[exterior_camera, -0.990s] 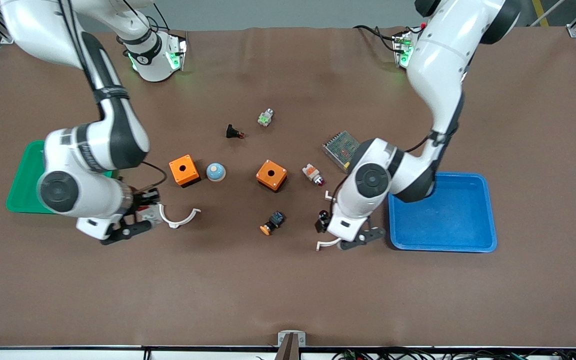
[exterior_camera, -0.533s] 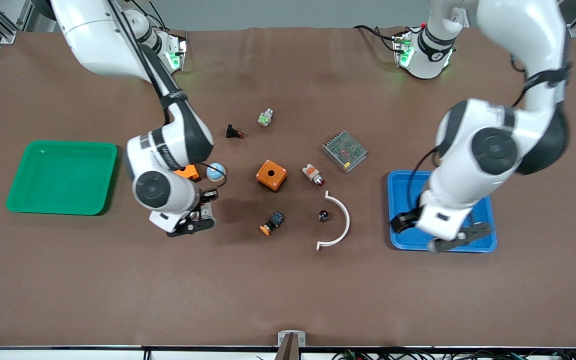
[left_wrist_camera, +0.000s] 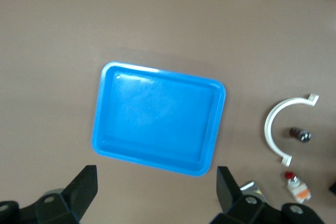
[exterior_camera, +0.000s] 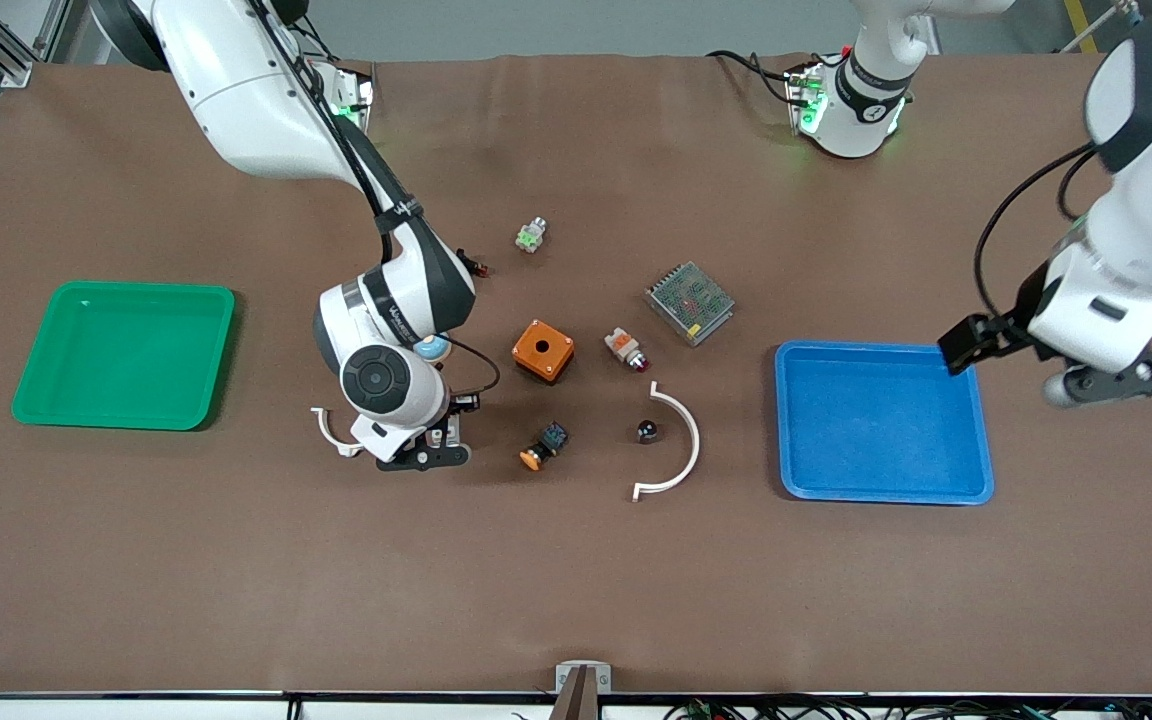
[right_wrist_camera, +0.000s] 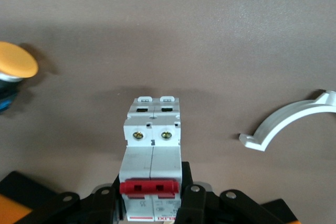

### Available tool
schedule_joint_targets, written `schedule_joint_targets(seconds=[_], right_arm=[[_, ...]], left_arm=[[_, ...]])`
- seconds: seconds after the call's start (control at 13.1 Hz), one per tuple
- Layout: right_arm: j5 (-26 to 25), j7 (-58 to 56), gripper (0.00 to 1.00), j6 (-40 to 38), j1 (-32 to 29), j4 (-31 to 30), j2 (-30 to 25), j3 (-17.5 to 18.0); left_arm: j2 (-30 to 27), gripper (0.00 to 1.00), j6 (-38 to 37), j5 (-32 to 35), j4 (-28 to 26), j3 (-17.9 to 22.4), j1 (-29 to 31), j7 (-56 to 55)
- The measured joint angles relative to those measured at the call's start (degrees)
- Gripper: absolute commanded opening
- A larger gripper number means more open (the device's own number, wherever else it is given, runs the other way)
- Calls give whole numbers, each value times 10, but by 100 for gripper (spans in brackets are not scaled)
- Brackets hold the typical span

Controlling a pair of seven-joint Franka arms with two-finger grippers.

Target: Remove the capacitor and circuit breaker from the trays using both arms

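Since a moment before, the right pincer (exterior_camera: 426, 445) had carried the breaker (right_wrist_camera: 151, 169) along the surface (exterior_camera: 576, 580) toward the left arm's end, and the left pincer (exterior_camera: 1076, 365) had swung out past the blue tray (exterior_camera: 966, 490), with nothing between its two fingers, which were spread wide. The right pincer was squeezing the breaker, a white-grey block with red levers, up in the air over bare surface. Just beside it lay a small white curved piece (exterior_camera: 331, 432) and the orange-capped button (exterior_camera: 542, 447). A bit farther from the front camera than the right pincer sat the pale blue dome (exterior_camera: 431, 347), partly hidden by the arm, and the orange box (exterior_camera: 543, 350). The white-and-orange lamp (exterior_camera: 626, 349) lay near that box. The capacitor (exterior_camera: 647, 431), tiny and black, lay on the surface inside the bend of the big white curved piece (exterior_camera: 681, 445), between the button and the blue tray. The grey mesh box (exterior_camera: 690, 302) sat farther from the front camera than the lamp. The green tray (exterior_camera: 36, 410) sat at the right arm's end.
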Motion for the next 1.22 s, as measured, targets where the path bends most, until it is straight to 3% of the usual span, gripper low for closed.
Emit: schedule_joint_targets(seconds=[0.08,0.15,0.23,0.3,0.46,0.69,1.22], right_arm=[[0,0,17,4,0,0,7,-1],[0,0,33,9,0,1,14,-1],[0,0,95,15,0,1,21,-1],[0,1,100,15,0,5,23,-1],[0,4,100,16,-1,12,23,-3],[0,7,100,-12,-9,55,3,-18],[0,-1,100,-143,-110,87,-163,-48]], left_arm=[[-21,100,-5,0,-16,0,10,25],[-43,100,-6,0,-38,0,20,47],[-65,100,-7,0,-63,0,27,63],[-87,100,-7,0,-90,0,32,71],[-126,100,-7,0,-136,0,39,86],[-157,100,-7,-6,-162,-2,46,90],[-164,100,-6,-10,-165,-9,49,90]])
